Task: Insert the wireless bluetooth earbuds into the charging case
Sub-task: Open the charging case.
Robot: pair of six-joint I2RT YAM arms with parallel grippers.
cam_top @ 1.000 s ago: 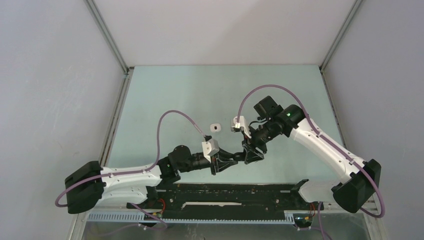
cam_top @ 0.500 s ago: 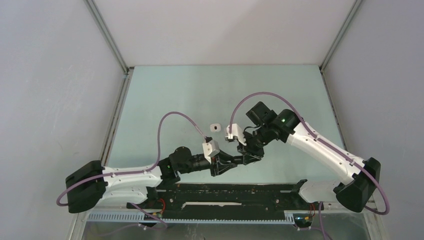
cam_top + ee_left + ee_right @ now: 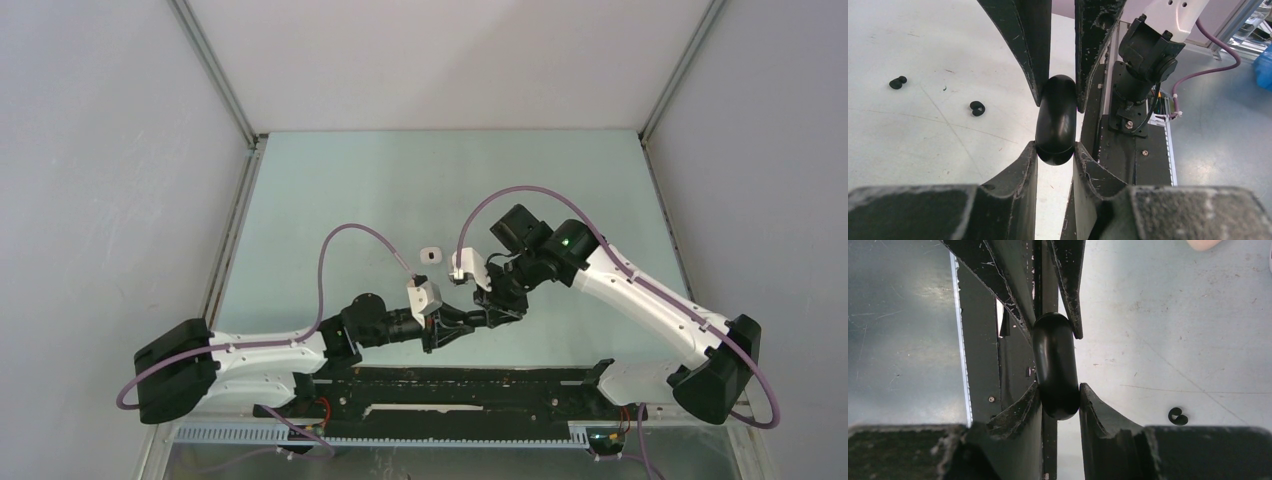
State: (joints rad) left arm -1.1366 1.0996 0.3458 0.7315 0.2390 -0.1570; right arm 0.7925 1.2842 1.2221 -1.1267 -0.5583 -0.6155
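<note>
A black rounded charging case (image 3: 1055,120) hangs above the table, pinched from both ends. My left gripper (image 3: 1055,150) is shut on its near end. The right gripper's fingers (image 3: 1030,50) clamp its far end. In the right wrist view the same case (image 3: 1055,367) sits edge-on in my right gripper (image 3: 1059,395), which is shut on it. In the top view the two grippers meet tip to tip (image 3: 487,317) near the table's front. Two black earbuds (image 3: 897,82) (image 3: 977,108) lie loose on the table left of the case. One earbud (image 3: 1177,416) shows in the right wrist view.
A small white case (image 3: 431,254) lies on the pale green table (image 3: 380,190), just behind the arms. The black base rail (image 3: 450,385) runs along the near edge under the grippers. Grey walls enclose three sides.
The right arm has shifted slightly and its jaws have narrowed onto the black case. The left gripper loosened briefly and shut again.
</note>
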